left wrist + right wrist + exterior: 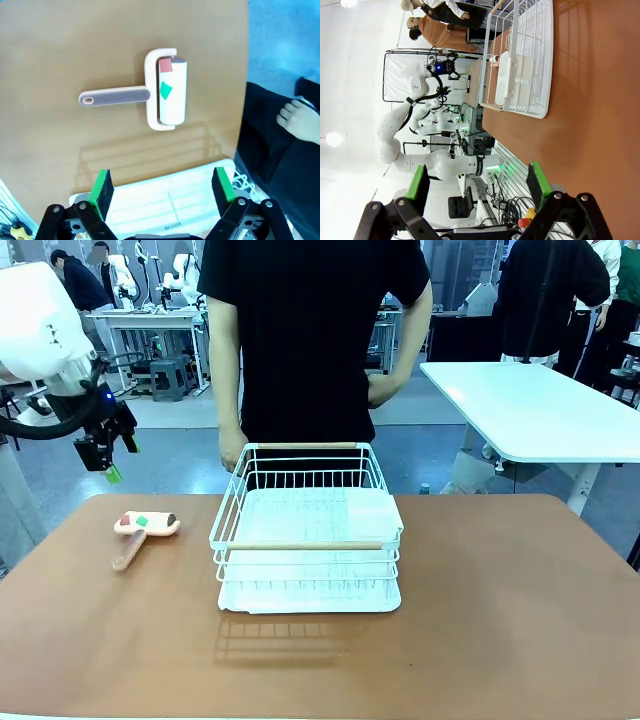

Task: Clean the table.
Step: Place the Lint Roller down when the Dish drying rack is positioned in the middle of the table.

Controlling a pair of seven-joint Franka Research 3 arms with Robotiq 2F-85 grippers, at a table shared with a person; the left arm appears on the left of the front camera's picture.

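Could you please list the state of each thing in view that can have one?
Left claw: open, empty, raised above the table.
Right claw: open, empty.
Lint roller: lying flat on the table, left of the rack, untouched.
Wire rack: upright mid-table, white tray under it; inside it lies something flat and white that I cannot identify.
Person's hand: near the rack's far rim; contact unclear.

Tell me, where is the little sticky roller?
In the front view the lint roller lies on the table, left of the white wire rack.
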